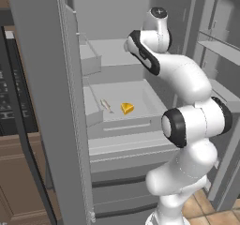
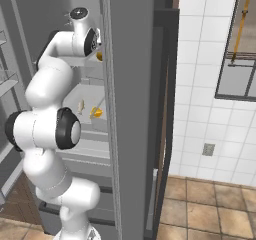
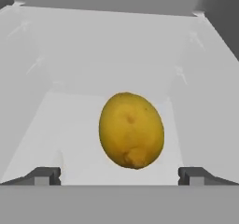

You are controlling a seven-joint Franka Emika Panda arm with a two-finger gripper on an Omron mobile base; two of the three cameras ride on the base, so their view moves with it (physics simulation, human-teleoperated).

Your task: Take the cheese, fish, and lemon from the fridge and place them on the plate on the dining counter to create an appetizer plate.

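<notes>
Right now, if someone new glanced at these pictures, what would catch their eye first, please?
First the yellow lemon, sitting mid-frame in the hand view on a pale fridge shelf, between the tips of the open gripper. Next the white arm reaching deep into the fridge. On a lower shelf lie the cheese wedge and, just left of it, the slender fish.

A kitchen: an open fridge (image 1: 117, 55), white wall tiles (image 2: 200, 84), terracotta floor tiles (image 2: 210, 204), wood cabinets (image 1: 18, 182).
</notes>
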